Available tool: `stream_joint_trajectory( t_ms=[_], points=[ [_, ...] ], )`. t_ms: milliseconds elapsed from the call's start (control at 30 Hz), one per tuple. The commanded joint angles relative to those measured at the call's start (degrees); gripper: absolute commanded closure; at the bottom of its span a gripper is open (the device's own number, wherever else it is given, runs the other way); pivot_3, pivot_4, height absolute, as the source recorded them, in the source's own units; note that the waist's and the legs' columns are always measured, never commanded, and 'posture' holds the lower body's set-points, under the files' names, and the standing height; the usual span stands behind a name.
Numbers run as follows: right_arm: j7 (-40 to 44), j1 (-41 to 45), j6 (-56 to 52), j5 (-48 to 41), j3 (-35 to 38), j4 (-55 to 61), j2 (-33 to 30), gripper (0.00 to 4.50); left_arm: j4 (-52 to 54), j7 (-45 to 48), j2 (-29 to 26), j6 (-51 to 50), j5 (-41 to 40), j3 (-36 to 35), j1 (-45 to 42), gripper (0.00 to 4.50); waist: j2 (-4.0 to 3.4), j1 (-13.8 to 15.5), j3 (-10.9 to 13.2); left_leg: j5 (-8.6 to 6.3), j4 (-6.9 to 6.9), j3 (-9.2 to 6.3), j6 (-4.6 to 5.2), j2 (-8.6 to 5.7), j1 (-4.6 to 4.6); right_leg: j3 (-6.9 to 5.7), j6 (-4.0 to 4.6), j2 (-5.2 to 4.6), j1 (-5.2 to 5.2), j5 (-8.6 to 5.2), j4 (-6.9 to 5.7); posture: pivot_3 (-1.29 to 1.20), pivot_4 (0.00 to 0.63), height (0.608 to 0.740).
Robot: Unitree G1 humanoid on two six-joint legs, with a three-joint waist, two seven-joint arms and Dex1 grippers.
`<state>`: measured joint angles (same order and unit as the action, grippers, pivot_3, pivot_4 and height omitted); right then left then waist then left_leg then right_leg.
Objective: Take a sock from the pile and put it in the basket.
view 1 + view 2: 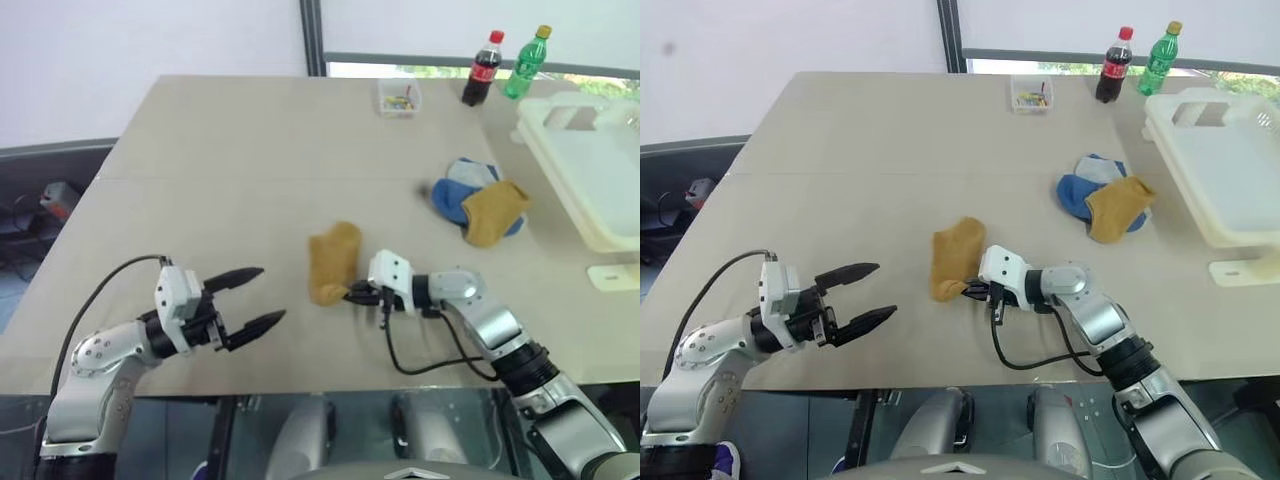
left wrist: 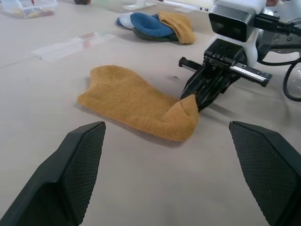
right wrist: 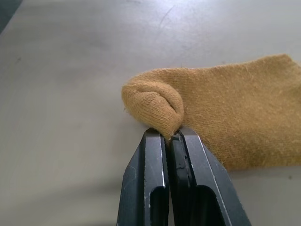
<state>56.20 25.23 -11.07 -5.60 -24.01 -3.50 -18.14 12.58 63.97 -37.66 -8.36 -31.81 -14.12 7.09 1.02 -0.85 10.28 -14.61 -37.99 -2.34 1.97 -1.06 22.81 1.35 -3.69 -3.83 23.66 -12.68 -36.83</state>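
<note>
The broad beige surface (image 1: pixel 250 150) carries everything. At its far right edge sits the cream-white basket (image 1: pixel 590 170), well apart from both arms. Left of the basket lies the pile (image 1: pixel 480 200): blue and pale socks with a mustard one draped on top, near the basket but not touching it. At the far edge stand a dark cola bottle (image 1: pixel 483 68) and a green bottle (image 1: pixel 527 62) side by side, with a small clear box (image 1: pixel 399 98) just left of them.

Near the middle of the surface a single mustard sock (image 1: pixel 332 262) lies flat, apart from the pile. The right tool (image 1: pixel 352 293) is clamped tight on the sock's near end, its two black fingers (image 3: pixel 155 183) pressed together with a bunched fold of fabric pinched at their tips. The rest of the sock rests on the surface.

The left tool (image 1: pixel 252 297) hovers over the surface to the left of the sock, its fingers (image 2: pixel 70 179) spread wide, touching and holding nothing.
</note>
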Motion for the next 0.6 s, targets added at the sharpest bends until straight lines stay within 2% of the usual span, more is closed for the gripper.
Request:
stream_joint_trajectory(
  t_ms=[33,600],
  points=[
    [-0.17,0.25,0.21,-0.87,1.03,0.96,0.52,4.43,-0.06,0.03,0.11,0.63,-0.17,0.26,-0.84,0.0,0.0,0.0,0.0,0.0,0.0,0.0,0.0,0.0,0.0,0.0,0.0,0.0,0.0,0.0,0.0,0.0,0.15,0.74],
    [1.04,3.63,0.98,-1.29,0.8,-3.28,1.99,4.43,-0.49,-2.39,1.45,2.1,0.65,0.14,-0.08,0.0,0.0,-0.03,0.0,0.0,0.0,-0.01,0.0,0.01,0.0,-0.01,0.0,0.0,0.01,0.0,0.0,0.0,0.15,0.74]
  ],
)
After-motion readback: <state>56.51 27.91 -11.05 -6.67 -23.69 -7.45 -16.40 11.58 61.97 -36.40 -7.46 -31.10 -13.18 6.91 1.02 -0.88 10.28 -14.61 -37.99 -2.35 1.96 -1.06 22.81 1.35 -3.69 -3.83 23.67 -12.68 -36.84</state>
